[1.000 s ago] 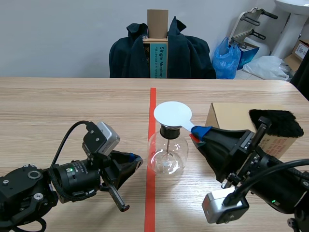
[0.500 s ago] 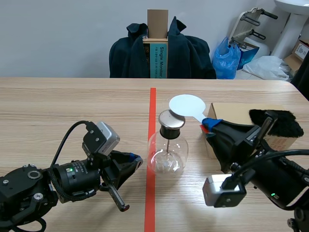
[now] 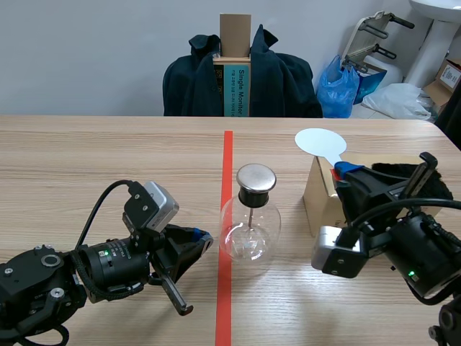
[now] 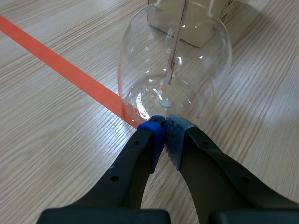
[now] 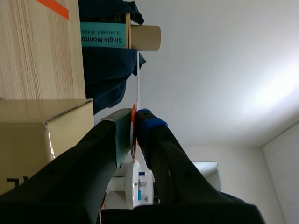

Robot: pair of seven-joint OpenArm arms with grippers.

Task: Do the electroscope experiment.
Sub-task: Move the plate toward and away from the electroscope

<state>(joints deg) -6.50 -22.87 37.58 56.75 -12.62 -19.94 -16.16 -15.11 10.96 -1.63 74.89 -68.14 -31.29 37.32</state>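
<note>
Your right gripper (image 3: 340, 171) is pinched tight on the narrow stem of the white paddle (image 3: 320, 141). It holds the paddle raised beside the cardboard box (image 3: 317, 193), well apart from the electroscope flask (image 3: 249, 232). The grip on the stem looks deliberate: it leaves the round flat face bare, so you can present it to the flask's metal cap (image 3: 256, 176) without the pads touching that face. In the right wrist view the paddle shows edge-on as a thin sheet between the pads, so judge it light and a little flexible. Your left gripper (image 4: 164, 127) has its fingers pressed together with nothing between them. Its tips hover above the table (image 3: 108, 158) by the belly of the flask, just beside the red tape line (image 3: 227, 155). You cannot tell from these views whether the tips touch the glass, but the pose suggests a stop to brace the flask against sliding. The flask stands upright near the middle of the table. It is round-bellied, clear and glossy, and probably thin-walled and slick, so treat any push on it gently. A slender rod (image 4: 176, 46) hangs straight down inside from the cap, which is a flat, dull-silver disc on a dark neck. The box is matte brown card, and the table is pale wood grain.
</note>
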